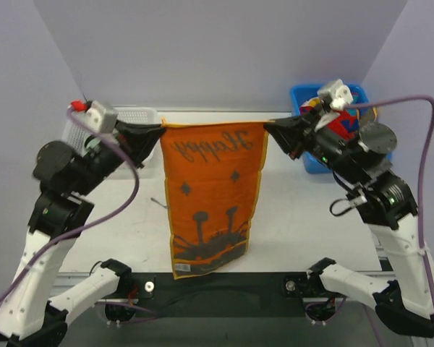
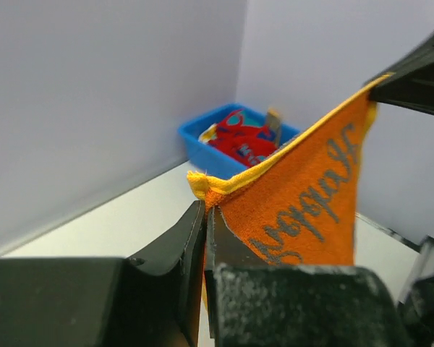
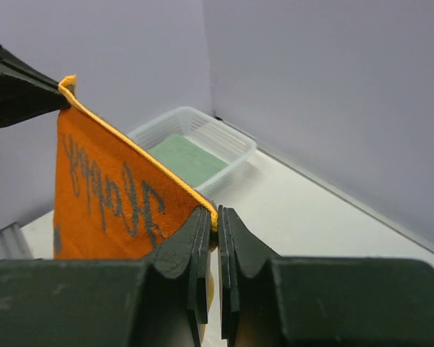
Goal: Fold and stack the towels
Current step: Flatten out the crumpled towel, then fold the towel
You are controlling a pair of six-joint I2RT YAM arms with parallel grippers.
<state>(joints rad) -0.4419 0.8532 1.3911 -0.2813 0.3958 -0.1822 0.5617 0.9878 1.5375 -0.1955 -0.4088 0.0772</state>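
— The orange towel point(image 1: 213, 195): plain?
— No. Yellow edging, dark grey script, two diamonds, a dark spiky print.
— The white table point(image 1: 296, 217), far corners?
— Right: blue bin point(image 2: 202, 152), red towel point(image 2: 242, 144) with teal shapes. Left: white mesh basket point(image 3: 228, 137), pale green towel point(image 3: 188, 159).

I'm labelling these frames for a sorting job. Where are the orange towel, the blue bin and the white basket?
Orange towel point(image 1: 213, 195), top view, middle of the hanging cloth.
Blue bin point(image 2: 205, 152), left wrist view, its near wall.
White basket point(image 3: 235, 166), right wrist view, its near wall.
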